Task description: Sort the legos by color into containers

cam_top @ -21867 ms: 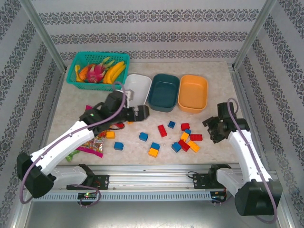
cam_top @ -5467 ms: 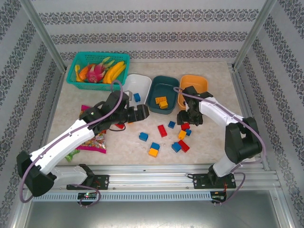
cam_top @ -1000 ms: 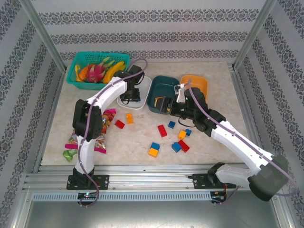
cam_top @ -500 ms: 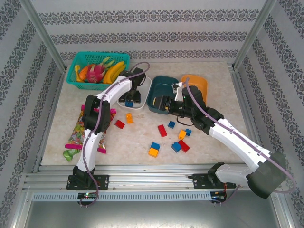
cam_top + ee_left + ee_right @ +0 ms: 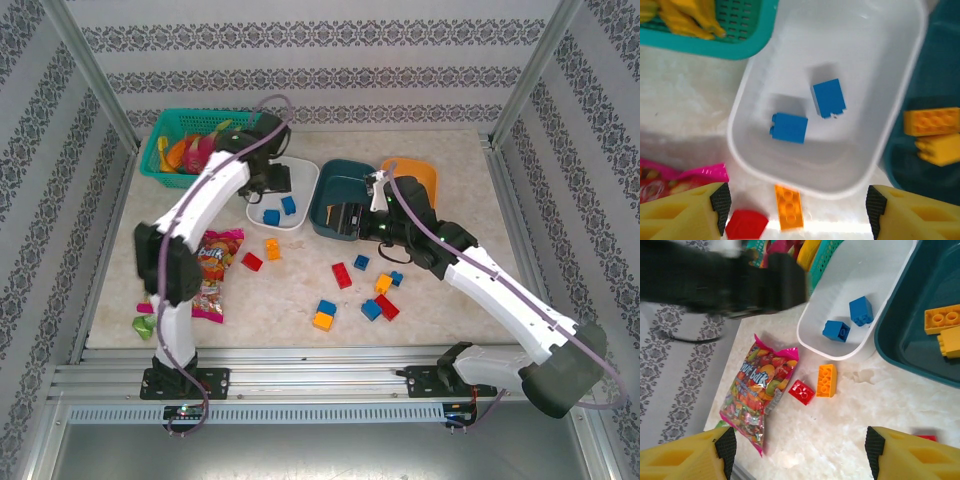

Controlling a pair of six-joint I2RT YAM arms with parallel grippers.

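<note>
My left gripper (image 5: 797, 210) hangs open over the white container (image 5: 875, 150). Two blue legos (image 5: 829, 97) (image 5: 789, 127) lie in it. My right gripper (image 5: 799, 450) is open too, empty; from above it sits at the teal container's (image 5: 352, 172) near-left corner (image 5: 345, 218). Two yellow-orange legos (image 5: 942, 318) lie in the teal container. The orange container (image 5: 412, 182) stands to its right. An orange lego (image 5: 272, 249) and a red lego (image 5: 251, 261) lie in front of the white container. Several more legos (image 5: 371, 309) are scattered mid-table.
A teal mesh basket of fruit (image 5: 190, 150) stands at the back left, right beside the left gripper (image 5: 270, 177). A colourful candy bag (image 5: 210, 275) lies at the left, partly under the left arm. Metal posts and the frame rail border the table.
The left gripper opened and drew back and up from the white container, leaving a second blue lego lying there. The right arm has risen and moved left.
</note>
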